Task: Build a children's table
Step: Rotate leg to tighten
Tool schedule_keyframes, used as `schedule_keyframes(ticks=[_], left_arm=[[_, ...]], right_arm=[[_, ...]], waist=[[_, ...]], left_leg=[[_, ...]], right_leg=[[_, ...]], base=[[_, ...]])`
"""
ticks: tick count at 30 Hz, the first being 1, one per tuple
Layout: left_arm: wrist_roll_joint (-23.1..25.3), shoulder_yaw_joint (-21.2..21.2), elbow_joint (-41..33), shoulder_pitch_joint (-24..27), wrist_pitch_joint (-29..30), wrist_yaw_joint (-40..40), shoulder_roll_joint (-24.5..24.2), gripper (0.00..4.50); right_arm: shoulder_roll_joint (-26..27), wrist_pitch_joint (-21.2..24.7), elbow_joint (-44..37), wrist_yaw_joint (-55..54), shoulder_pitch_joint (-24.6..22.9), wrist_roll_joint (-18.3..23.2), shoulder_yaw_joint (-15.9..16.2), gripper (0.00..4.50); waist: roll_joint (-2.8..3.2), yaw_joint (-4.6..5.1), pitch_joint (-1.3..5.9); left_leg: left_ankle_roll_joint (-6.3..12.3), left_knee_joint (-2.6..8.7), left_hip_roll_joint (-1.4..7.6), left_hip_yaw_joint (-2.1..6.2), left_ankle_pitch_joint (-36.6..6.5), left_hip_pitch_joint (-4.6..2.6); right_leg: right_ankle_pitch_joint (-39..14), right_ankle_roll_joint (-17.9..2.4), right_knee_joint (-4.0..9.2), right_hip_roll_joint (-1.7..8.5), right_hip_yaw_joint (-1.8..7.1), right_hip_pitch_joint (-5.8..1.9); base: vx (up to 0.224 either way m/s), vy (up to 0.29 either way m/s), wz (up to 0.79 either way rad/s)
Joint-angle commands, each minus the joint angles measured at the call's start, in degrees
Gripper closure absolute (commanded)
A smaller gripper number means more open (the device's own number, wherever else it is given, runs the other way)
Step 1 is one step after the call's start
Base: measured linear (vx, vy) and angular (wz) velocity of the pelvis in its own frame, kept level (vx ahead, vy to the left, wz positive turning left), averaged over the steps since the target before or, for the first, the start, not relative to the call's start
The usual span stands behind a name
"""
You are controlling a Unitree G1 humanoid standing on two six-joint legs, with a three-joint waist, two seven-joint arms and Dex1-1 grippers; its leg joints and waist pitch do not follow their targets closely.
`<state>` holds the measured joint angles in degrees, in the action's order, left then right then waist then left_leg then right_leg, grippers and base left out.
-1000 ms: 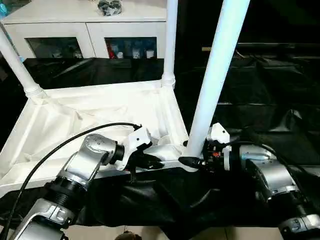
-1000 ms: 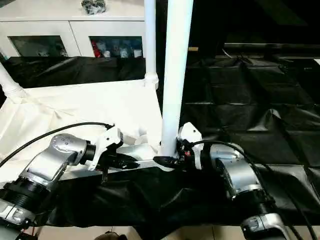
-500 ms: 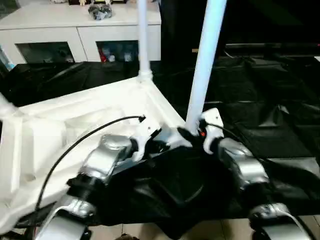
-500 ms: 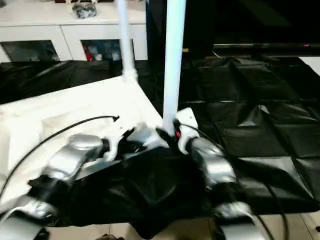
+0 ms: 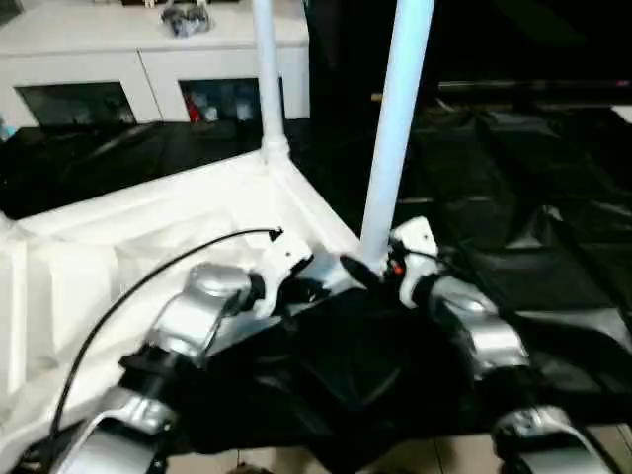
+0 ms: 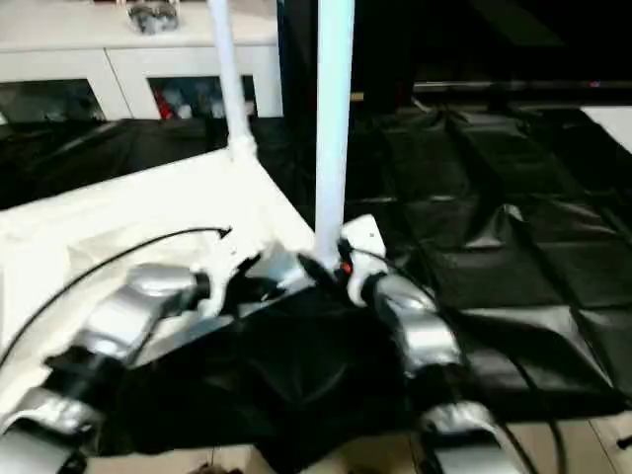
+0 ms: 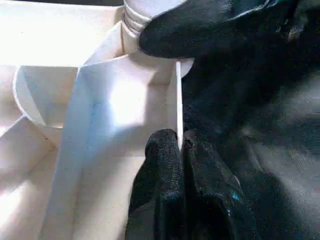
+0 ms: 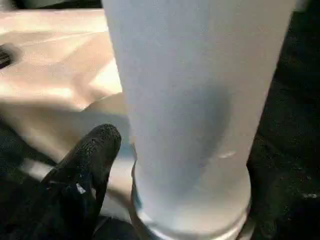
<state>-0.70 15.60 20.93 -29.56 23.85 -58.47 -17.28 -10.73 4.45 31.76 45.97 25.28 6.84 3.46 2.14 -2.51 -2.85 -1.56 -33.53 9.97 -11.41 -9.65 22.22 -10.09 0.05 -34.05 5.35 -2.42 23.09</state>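
The white tabletop (image 5: 148, 227) lies upside down on black sheeting. Two white legs stand upright in its corner sockets, one at the far corner (image 5: 265, 69) and one at the near corner (image 5: 393, 128). My left gripper (image 7: 179, 142) is shut on the thin rim wall of the tabletop (image 7: 110, 100) beside the near socket. My right gripper (image 5: 363, 269) straddles the base of the near leg (image 8: 200, 100). It is open: one black finger (image 8: 95, 155) stands a little off the tube, and the other is hidden behind it.
A white cabinet (image 5: 148, 59) with glass doors stands at the back, with a dark bundle (image 5: 183, 18) on top. Black sheeting (image 5: 513, 178) covers the surface to the right. A black cable (image 5: 178, 267) arcs over my left forearm.
The tabletop has turned, its left side swinging toward me. Both grippers stay at the near corner, the left on the rim and the right at the leg's base.
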Motion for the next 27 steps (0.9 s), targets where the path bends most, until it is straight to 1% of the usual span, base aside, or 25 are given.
schedule_keyframes(ticks=[1,2,3,4,5,7,8,9,10,11,12,13,14,15,16,17,18,20,21,22,23,24,26,27], left_arm=[[-2.87,1.55,-3.71,-1.00,-3.12,-5.21,0.13,4.50],[-3.18,1.66,-3.90,-0.87,-3.60,-6.57,-0.57,4.50],[-3.71,1.75,-4.03,-0.79,-4.43,-8.78,-1.65,4.50],[-3.74,1.76,-4.03,-0.78,-4.47,-8.89,-1.70,4.50],[-4.28,1.80,-3.97,-0.83,-4.92,-10.69,-2.52,4.50],[-4.45,1.82,-3.81,-0.93,-4.94,-11.10,-2.64,4.50],[-4.44,1.68,-3.17,-1.23,-5.19,-11.17,-2.57,4.50],[-4.39,1.56,-2.57,-1.53,-5.38,-11.17,-2.47,4.50],[-4.40,1.56,-2.54,-1.55,-5.40,-11.17,-2.46,4.50],[-4.49,1.50,-2.01,-1.81,-5.65,-11.24,-2.44,4.50],[-4.56,1.51,-1.93,-1.85,-5.74,-11.49,-2.50,4.50],[-4.61,1.53,-1.96,-1.83,-5.78,-11.72,-2.56,4.50],[-4.67,1.56,-2.12,-1.63,-5.87,-12.02,-2.70,4.50],[-4.68,1.57,-2.22,-1.51,-5.89,-12.09,-2.75,4.50],[-4.67,1.60,-2.42,-1.21,-6.00,-12.27,-2.91,4.50],[-4.70,1.61,-2.60,-0.97,-6.05,-12.42,-3.04,4.50],[-4.65,1.62,-2.69,-0.82,-5.92,-12.47,-3.17,4.50],[-4.53,1.63,-2.61,-0.76,-5.97,-12.37,-3.30,4.50],[-4.33,1.46,-2.35,-0.85,-5.96,-11.86,-3.28,4.50],[-4.11,1.24,-2.01,-0.99,-5.95,-11.27,-3.16,4.50],[-3.88,0.96,-1.80,-1.09,-5.70,-10.34,-2.85,4.50],[-3.87,0.75,-1.98,-1.02,-5.22,-9.82,-2.59,4.50],[-3.96,0.56,-2.25,-0.94,-4.74,-9.55,-2.42,4.50],[-4.03,-0.01,-2.70,-0.86,-3.79,-8.21,-1.94,4.50]], right_arm=[[-0.15,1.44,-3.44,9.64,-1.60,1.94,5.94,0.69],[-1.49,2.05,-4.76,12.13,-2.25,2.46,6.50,0.69],[-4.07,3.43,-7.35,17.02,-3.52,3.45,7.67,0.69],[-4.21,3.49,-7.49,17.29,-3.59,3.50,7.73,0.69],[-6.65,4.45,-9.77,21.89,-4.79,4.03,8.99,0.69],[-7.36,4.50,-10.23,23.22,-5.10,3.99,9.38,0.69],[-8.56,5.35,-11.11,24.91,-5.57,3.90,10.27,0.69],[-9.62,6.03,-11.83,26.30,-5.94,3.70,11.12,0.69],[-9.67,6.07,-11.88,26.37,-5.96,3.69,11.17,0.69],[-10.74,6.89,-12.89,27.56,-6.33,3.52,12.08,0.69],[-11.12,7.34,-13.37,27.91,-6.42,3.53,12.40,0.69],[-11.29,7.61,-13.64,28.02,-6.44,3.62,12.51,0.93],[-11.35,8.14,-13.87,28.07,-6.46,3.82,12.64,1.01],[-11.31,8.29,-13.90,28.05,-6.48,3.86,12.66,1.01],[-11.25,8.27,-13.90,27.90,-6.55,3.50,12.80,1.05],[-11.22,8.21,-13.95,27.81,-6.63,3.12,12.96,1.18],[-11.07,8.21,-14.11,27.64,-6.72,2.89,12.98,1.31],[-10.96,8.46,-14.42,27.41,-6.78,2.98,12.99,1.39],[-10.81,8.58,-14.40,27.19,-6.68,3.05,13.01,1.43],[-10.67,8.60,-14.18,26.98,-6.53,3.03,13.05,1.58],[-10.46,8.46,-13.75,26.78,-6.48,2.92,13.06,1.67],[-10.19,8.56,-13.56,26.43,-6.54,2.91,13.00,1.70],[-9.86,8.73,-13.45,26.04,-6.56,2.98,12.89,1.73],[-8.60,8.58,-12.63,24.11,-6.33,3.24,11.89,1.76]], waist=[[-0.29,-0.35,3.75],[-0.17,-0.77,3.87],[-0.10,-0.99,3.88],[-0.12,-1.36,3.96],[-0.18,-1.76,3.86],[-0.14,-2.21,3.82],[-0.20,-2.57,3.66],[-0.25,-2.63,3.63],[-0.28,-2.71,3.52],[-0.26,-2.70,3.43],[-0.30,-2.66,3.41],[-0.41,-2.66,3.41],[-0.50,-2.64,3.37],[-0.48,-2.55,3.38],[-0.49,-2.48,3.38],[-0.48,-2.45,3.37],[-0.70,-2.38,3.36],[-0.57,-2.40,3.44],[-1.08,-2.35,3.48],[-0.92,-2.54,3.53],[-0.91,-2.52,3.52],[-0.98,-2.53,3.52],[-0.84,-2.53,3.49],[-0.89,-2.52,3.49]], left_leg=[[2.90,4.16,2.96,1.37,-15.87,-1.33],[3.59,4.07,3.05,1.31,-13.76,-1.18],[3.90,4.03,3.07,1.25,-13.23,-1.31],[4.15,3.88,3.15,1.20,-12.56,-1.47],[4.74,3.81,3.24,1.03,-11.78,-1.34],[4.49,3.81,3.32,0.99,-12.38,-1.37],[3.56,4.03,3.39,1.08,-14.16,-1.52],[3.16,4.05,3.40,1.07,-14.89,-1.60],[2.81,4.13,3.42,1.07,-15.76,-1.68],[1.80,4.29,3.43,1.14,-17.23,-1.78],[1.55,4.32,3.39,1.17,-17.55,-1.73],[1.38,4.35,3.35,1.20,-17.71,-1.70],[1.23,4.38,3.31,1.25,-17.79,-1.57],[1.06,4.42,3.29,1.33,-17.73,-1.48],[0.88,4.42,3.29,1.36,-18.06,-1.58],[0.77,4.42,3.29,1.38,-18.08,-1.58],[0.79,4.44,3.29,1.36,-18.08,-1.55],[0.85,4.46,3.31,1.43,-17.38,-1.51],[1.05,4.42,3.31,1.35,-17.05,-1.52],[1.32,4.34,3.33,1.38,-16.27,-1.48],[1.56,4.32,3.31,1.37,-15.79,-1.38],[1.66,4.27,3.28,1.32,-15.61,-1.35],[1.81,4.25,3.26,1.31,-15.45,-1.36],[1.81,4.23,3.24,1.29,-15.50,-1.36]], right_leg=[[-10.79,-13.01,4.01,2.72,1.89,-2.10],[-8.03,-14.11,3.50,2.66,1.78,-2.33],[-7.41,-14.38,3.53,2.57,1.71,-2.30],[-6.45,-14.48,3.40,2.46,1.63,-2.36],[-5.17,-15.31,3.10,2.45,1.62,-2.29],[-6.48,-15.24,3.17,2.65,1.67,-2.21],[-9.74,-14.86,3.50,2.81,1.72,-2.08],[-10.75,-14.67,3.58,2.82,1.75,-2.04],[-11.96,-14.35,3.74,2.81,1.80,-1.97],[-14.41,-13.67,3.96,2.93,1.94,-1.88],[-15.13,-13.42,4.05,2.95,1.95,-1.89],[-15.68,-13.15,4.08,2.96,1.95,-1.92],[-16.72,-12.64,4.19,3.08,2.02,-1.97],[-17.53,-12.24,4.24,3.12,1.99,-1.95],[-18.42,-11.93,4.35,3.13,2.00,-1.83],[-18.74,-11.81,4.40,3.14,2.01,-1.80],[-18.85,-11.69,4.42,3.08,2.00,-1.79],[-18.03,-11.60,4.26,3.04,1.98,-1.82],[-17.58,-11.69,4.25,2.99,1.96,-1.82],[-16.63,-12.01,4.03,3.09,1.99,-1.85],[-16.11,-12.17,3.98,3.09,1.96,-1.89],[-16.00,-12.21,4.01,3.09,1.96,-1.90],[-16.10,-12.26,3.99,3.08,1.95,-1.88],[-16.31,-12.21,4.03,3.11,1.95,-1.89]], base=[[0.000,0.000,0.00],[0.056,-0.006,0.05],[0.000,0.000,0.00],[0.000,0.000,0.00],[0.000,0.000,0.00],[0.000,0.000,0.00],[0.000,0.000,0.00],[0.000,0.000,0.00],[0.000,0.000,0.00],[0.000,0.000,0.00],[0.000,0.000,0.00],[0.000,0.000,0.00],[0.000,0.000,0.00],[0.000,0.000,0.00],[0.000,0.000,0.00],[0.000,0.000,0.00],[0.000,0.000,0.00],[0.000,0.000,0.00],[0.000,0.000,0.00],[0.000,0.000,0.00],[0.000,0.000,0.00],[0.000,0.000,0.00],[0.000,0.000,0.00],[0.000,0.000,0.00]])
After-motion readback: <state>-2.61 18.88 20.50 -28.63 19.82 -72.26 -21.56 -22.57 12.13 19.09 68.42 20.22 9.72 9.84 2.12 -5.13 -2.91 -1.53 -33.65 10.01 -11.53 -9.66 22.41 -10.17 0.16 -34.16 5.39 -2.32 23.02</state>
